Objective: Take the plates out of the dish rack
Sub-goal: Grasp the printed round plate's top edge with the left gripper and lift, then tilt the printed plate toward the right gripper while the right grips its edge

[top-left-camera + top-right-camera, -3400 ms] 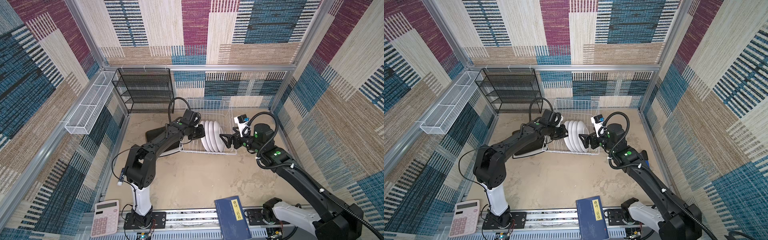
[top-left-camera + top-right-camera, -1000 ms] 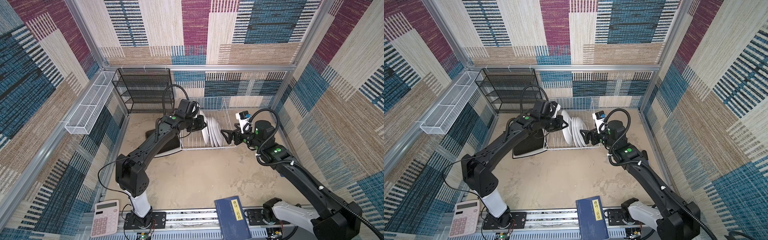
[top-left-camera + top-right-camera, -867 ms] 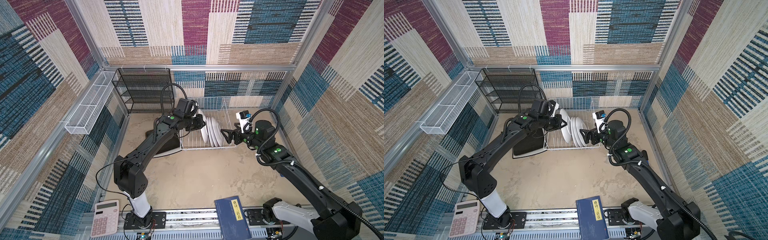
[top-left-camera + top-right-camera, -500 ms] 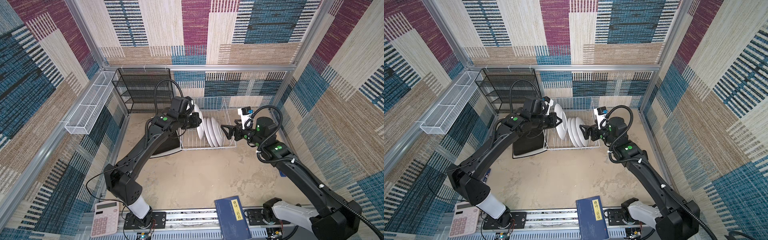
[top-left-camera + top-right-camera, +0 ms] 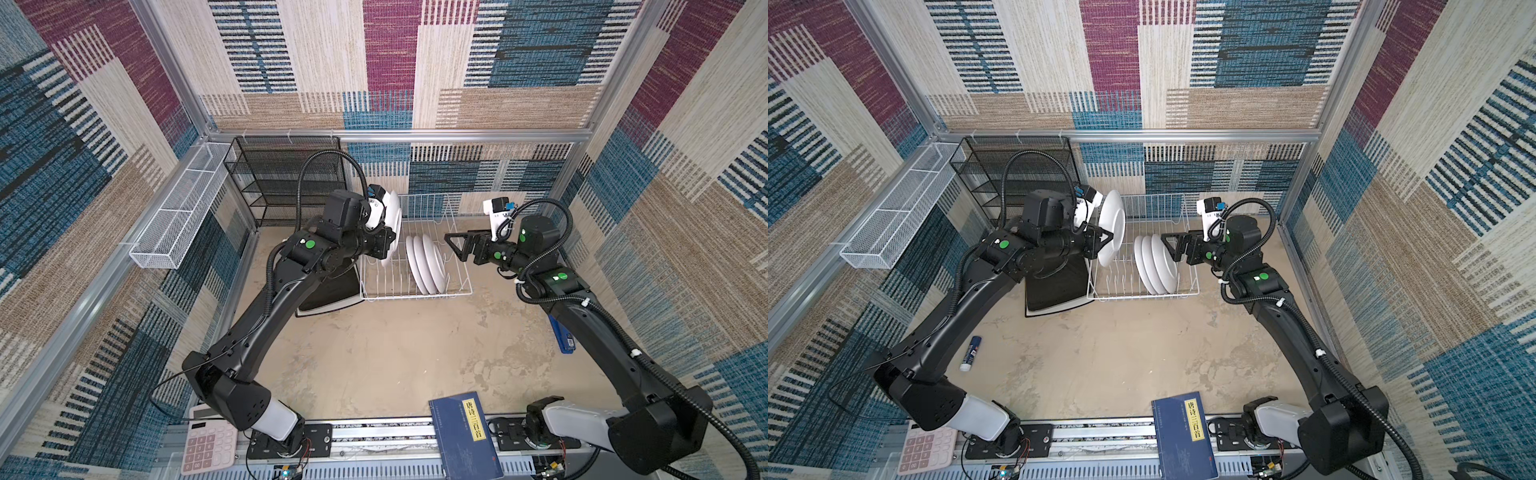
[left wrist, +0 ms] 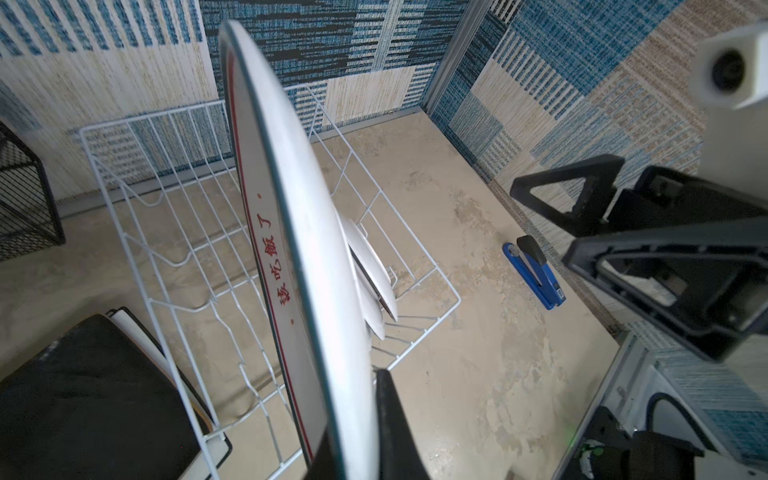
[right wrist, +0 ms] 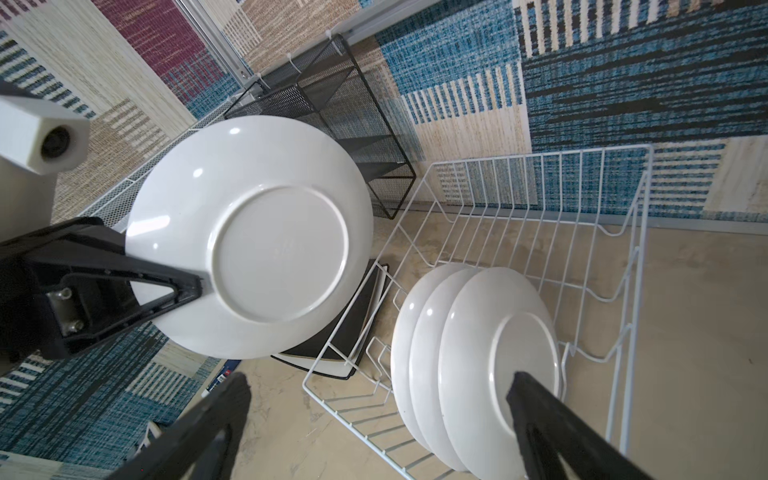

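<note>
My left gripper (image 5: 386,245) is shut on the rim of a round white plate (image 5: 392,216), held upright above the left end of the dish rack (image 5: 415,294). The left wrist view shows that plate (image 6: 299,232) edge-on with red print, pinched between the jaws. Three more round white plates (image 5: 1156,266) stand at the rack's right end. My right gripper (image 5: 1170,248) is open just right of them, one finger over the nearest plate (image 7: 498,353). A black square plate (image 5: 332,291) tops a stack left of the rack.
A black mesh shelf unit (image 5: 286,178) stands at the back left, with a long white mesh trough (image 5: 178,216) on the left wall. A blue stapler (image 6: 536,274) lies right of the rack. A glue stick (image 5: 971,353), blue book (image 5: 463,440) and calculator (image 5: 208,449) lie near the front.
My left gripper has lifted the round plate up out of the rack and drawn it left. My right gripper has stayed open beside the remaining plates.
</note>
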`<state>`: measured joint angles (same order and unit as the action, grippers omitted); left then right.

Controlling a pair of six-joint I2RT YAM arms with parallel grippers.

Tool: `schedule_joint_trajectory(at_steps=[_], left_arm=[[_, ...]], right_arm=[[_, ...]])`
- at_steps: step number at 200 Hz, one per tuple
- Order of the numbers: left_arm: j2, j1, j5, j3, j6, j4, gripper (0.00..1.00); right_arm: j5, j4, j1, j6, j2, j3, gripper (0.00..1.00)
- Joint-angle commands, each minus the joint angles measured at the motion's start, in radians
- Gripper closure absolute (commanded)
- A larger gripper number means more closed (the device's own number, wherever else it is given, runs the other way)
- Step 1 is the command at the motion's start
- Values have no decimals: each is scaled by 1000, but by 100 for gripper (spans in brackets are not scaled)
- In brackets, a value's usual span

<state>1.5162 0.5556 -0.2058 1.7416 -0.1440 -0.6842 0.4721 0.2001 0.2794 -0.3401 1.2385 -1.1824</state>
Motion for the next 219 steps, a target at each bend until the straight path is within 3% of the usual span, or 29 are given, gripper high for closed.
schedule_joint_trajectory(at_steps=[1, 41, 93, 136, 179, 219], left_arm=[[-35, 19, 85, -24, 200, 30, 100], [-98, 80, 215, -145, 406, 111, 100], [-180, 206, 406, -355, 702, 351, 100], [-176, 292, 542, -436, 906, 473, 100], [-120, 364, 691, -487, 1126, 548, 100], [-106, 394, 761, -541, 1252, 675, 100]], right_arm=[[61, -17, -8, -56, 13, -31, 1], [121, -31, -11, -85, 59, -95, 1], [202, 15, -11, -85, 136, -182, 1], [245, 51, -11, -97, 178, -214, 1], [244, 129, -11, -97, 231, -235, 7], [235, 193, -11, -88, 275, -240, 20]])
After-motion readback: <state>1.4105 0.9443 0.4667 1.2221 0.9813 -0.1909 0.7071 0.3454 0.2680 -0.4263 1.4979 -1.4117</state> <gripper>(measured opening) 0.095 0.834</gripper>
